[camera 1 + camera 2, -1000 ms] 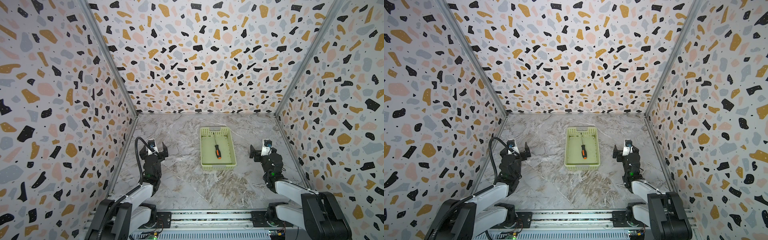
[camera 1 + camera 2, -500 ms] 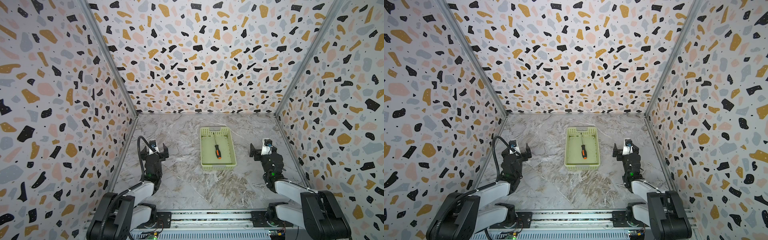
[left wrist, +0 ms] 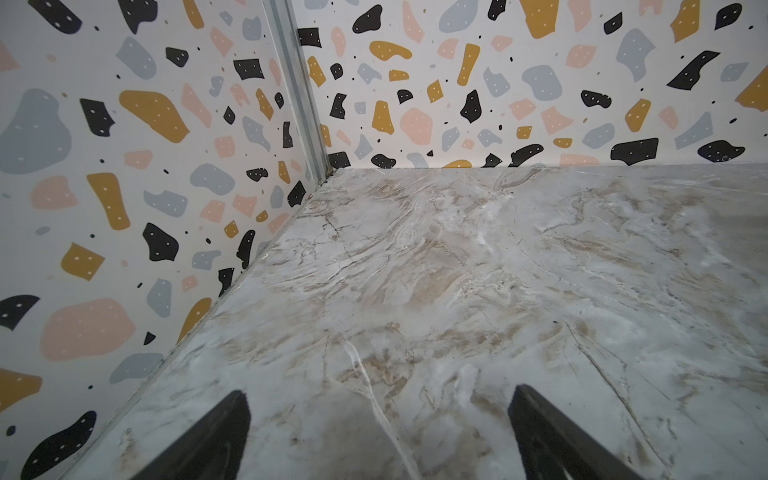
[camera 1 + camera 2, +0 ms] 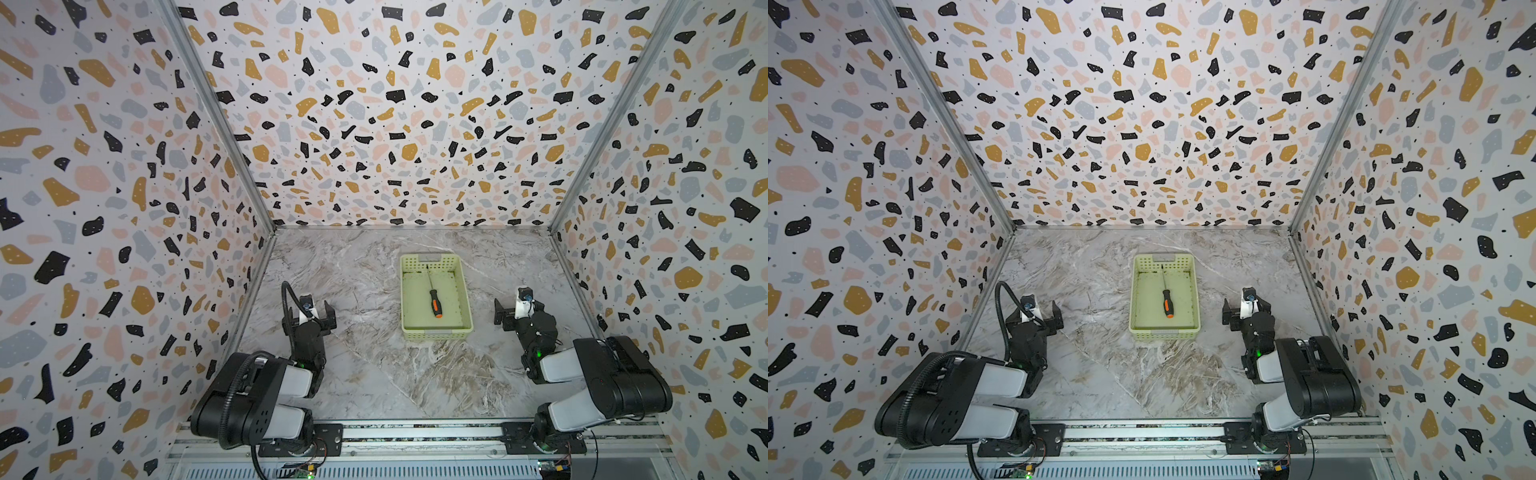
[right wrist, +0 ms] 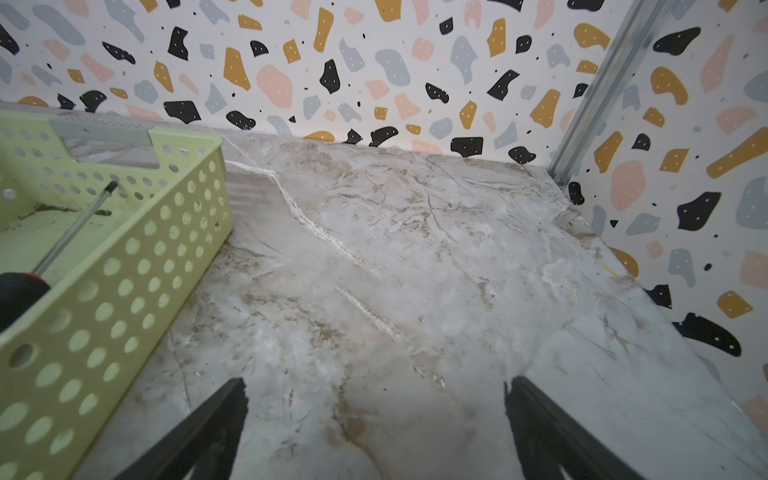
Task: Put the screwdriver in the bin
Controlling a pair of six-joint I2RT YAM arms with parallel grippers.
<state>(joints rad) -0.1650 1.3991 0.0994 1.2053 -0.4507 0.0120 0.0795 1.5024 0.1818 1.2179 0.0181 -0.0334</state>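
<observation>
Matt perforated plastic bin [image 4: 436, 331], screwdriver [image 4: 434, 296] with glossy metal shaft and black-orange plastic handle, smooth marble-look tabletop [image 4: 374, 374], matt printed walls [image 4: 415, 124].

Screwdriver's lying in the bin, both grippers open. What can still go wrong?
Little, likely. The right gripper sits open beside the bin; a swing inward could nudge its side wall. The screwdriver lies loose on the bin's floor, tip towards the cut-out end, so a knock might shift it.
</observation>
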